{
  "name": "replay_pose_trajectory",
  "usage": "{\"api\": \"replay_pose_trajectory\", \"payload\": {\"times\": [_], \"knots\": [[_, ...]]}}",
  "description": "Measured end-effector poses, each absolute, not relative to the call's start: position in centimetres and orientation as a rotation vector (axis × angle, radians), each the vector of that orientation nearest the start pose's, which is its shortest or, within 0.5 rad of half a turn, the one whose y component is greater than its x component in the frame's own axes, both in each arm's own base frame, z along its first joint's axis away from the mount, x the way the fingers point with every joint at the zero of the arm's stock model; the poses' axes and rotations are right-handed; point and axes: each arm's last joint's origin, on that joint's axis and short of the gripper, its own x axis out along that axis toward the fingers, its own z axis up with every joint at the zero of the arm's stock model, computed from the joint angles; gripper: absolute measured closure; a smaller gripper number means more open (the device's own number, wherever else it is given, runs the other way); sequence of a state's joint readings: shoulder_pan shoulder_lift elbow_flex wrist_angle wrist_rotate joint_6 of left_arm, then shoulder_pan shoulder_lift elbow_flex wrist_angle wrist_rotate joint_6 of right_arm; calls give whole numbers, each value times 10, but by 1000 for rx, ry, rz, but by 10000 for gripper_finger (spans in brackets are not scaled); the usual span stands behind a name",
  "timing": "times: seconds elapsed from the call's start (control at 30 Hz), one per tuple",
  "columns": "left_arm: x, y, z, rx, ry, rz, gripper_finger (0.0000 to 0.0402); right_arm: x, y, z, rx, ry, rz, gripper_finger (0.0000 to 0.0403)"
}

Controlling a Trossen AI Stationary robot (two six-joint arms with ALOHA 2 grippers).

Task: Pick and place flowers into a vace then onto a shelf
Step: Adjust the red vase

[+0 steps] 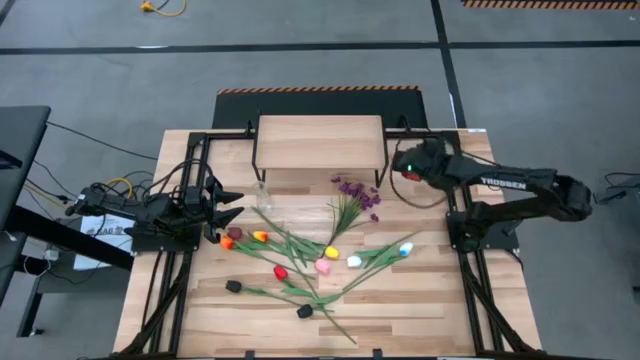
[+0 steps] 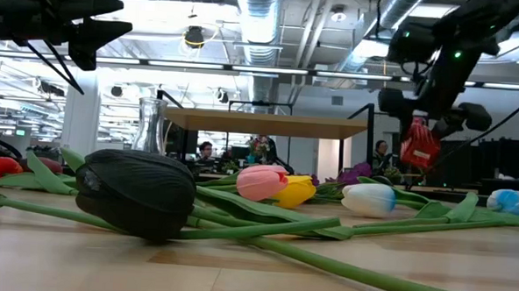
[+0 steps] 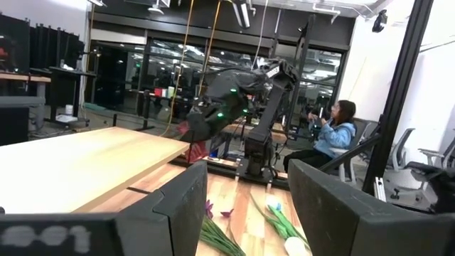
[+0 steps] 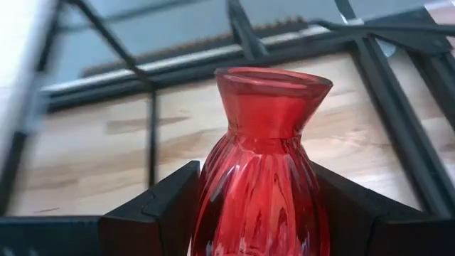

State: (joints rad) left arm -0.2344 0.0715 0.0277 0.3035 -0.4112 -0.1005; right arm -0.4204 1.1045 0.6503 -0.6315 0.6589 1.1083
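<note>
Black tulip [image 2: 136, 193] lies nearest, flowers [image 1: 320, 255] strewn mid-table. Right gripper [image 4: 249, 206] clamps a red vase [image 4: 261, 163] aloft beside the shelf [image 1: 320, 140]; smooth glass could slip. Left gripper [image 1: 225, 205] hovers parted, empty, near a clear vase [image 1: 264, 192] it might topple.

A large tabletop of pale wooden slats [image 1: 420, 300] stands on a grey floor [image 1: 300, 60]. Just beyond its far edge lies a black mat with an orange-and-black striped border [image 1: 320, 98]. A yellow cable [image 1: 160, 8] curls on the floor far off to the left, and a black desk [image 1: 20, 130] sits left of the table. Across the room, a person in a light blue top [image 3: 334, 135] is seated near a grey office chair [image 3: 419, 160]. Silver ducts [image 2: 256, 14] run along the ceiling.
</note>
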Motion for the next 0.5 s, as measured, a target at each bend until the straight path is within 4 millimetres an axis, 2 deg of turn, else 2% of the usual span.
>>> {"api": "replay_pose_trajectory", "payload": {"times": [0.17, 0.5], "knots": [[96, -11, 193, -153, -222, 161, 214, 175, -65, 201, 690, 392, -1425, 183], [96, -11, 192, -158, -213, 161, 214, 192, -20, 187, 600, 402, -1303, 180]]}}
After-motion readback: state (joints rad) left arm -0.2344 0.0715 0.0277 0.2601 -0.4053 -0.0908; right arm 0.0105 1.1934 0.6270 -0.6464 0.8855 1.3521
